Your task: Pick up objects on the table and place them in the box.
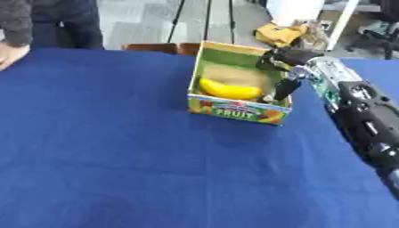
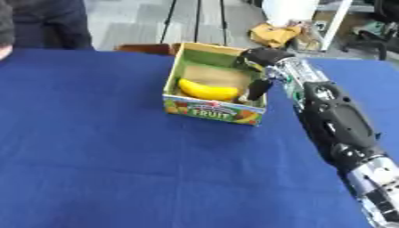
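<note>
While the right arm reaches in from the right side across the blue tablecloth [image 1: 117, 156], the right hand [image 1: 285, 67] hangs over the right wall of the box [image 1: 238, 110], its black fingers [image 1: 283, 90] reaching left into the box, spread apart. They look bent and relaxed and hold nothing (one dark finger dips lowest, its tip close to the box's front right corner). Whether the fingers touch the cardboard cannot be told.

The box is a small open carton with a green inside and a printed front that reads FRUIT. It stands on the cloth toward the far middle of the table, a little askew. A yellow banana [image 1: 228, 90] lies inside it, along the front wall, curved, with its right end just beside the fingers. Behind the banana a tan patch shows on the box floor; what it is cannot be made out.

The arm's silver and black forearm [image 2: 335, 116] runs from the lower right up to the box. At the far left edge a person's hand [image 1: 11, 54] rests on the cloth, well apart from the box. The left hand shows in neither view.
</note>
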Robot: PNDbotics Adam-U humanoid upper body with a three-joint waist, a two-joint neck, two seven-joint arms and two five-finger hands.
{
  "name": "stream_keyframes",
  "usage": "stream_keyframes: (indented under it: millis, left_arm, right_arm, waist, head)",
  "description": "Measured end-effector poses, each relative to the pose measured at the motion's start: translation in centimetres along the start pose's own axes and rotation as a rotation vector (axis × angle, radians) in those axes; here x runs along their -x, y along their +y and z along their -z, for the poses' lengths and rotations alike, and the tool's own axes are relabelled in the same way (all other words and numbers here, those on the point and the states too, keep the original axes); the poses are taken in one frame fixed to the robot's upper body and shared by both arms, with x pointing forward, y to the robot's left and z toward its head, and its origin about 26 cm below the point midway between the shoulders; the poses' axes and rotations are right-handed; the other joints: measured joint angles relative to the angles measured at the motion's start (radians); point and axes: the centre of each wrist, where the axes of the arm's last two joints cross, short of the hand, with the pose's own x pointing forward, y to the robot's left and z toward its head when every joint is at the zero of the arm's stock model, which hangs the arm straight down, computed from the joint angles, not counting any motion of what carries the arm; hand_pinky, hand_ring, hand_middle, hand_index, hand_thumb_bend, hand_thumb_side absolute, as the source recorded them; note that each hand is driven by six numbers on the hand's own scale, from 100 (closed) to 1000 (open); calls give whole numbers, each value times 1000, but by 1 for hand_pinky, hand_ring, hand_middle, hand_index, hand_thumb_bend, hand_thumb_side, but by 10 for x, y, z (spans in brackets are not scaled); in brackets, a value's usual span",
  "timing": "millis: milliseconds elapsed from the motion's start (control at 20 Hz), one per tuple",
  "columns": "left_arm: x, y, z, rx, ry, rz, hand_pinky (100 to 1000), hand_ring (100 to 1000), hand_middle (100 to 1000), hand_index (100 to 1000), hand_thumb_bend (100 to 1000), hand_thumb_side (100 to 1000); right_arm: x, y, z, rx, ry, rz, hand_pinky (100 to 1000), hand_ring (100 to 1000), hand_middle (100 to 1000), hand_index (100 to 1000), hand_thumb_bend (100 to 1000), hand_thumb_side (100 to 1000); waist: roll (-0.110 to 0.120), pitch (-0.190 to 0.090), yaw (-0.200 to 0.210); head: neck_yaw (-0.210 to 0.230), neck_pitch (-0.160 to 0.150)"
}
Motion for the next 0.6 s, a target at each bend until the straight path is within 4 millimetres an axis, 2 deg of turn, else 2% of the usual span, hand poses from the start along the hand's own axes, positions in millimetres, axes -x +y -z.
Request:
stream_keyframes:
  millis: [350, 600]
  left_arm:
    - [5, 2, -5, -12, 20, 7, 618, 608, 606, 757, 539, 761]
    - [9, 5, -8, -28, 39, 13, 617, 608, 604, 756, 537, 763]
  right_arm:
    - [7, -44, -31, 189, -35, 0, 653, 766, 774, 843, 508, 356]
    - [10, -53, -65, 292, -62, 39, 640, 749, 760, 828, 493, 334]
  waist:
    - [-7, -7, -48]
    - [1, -8, -80]
  head:
    - [41, 4]
    - [70, 12]
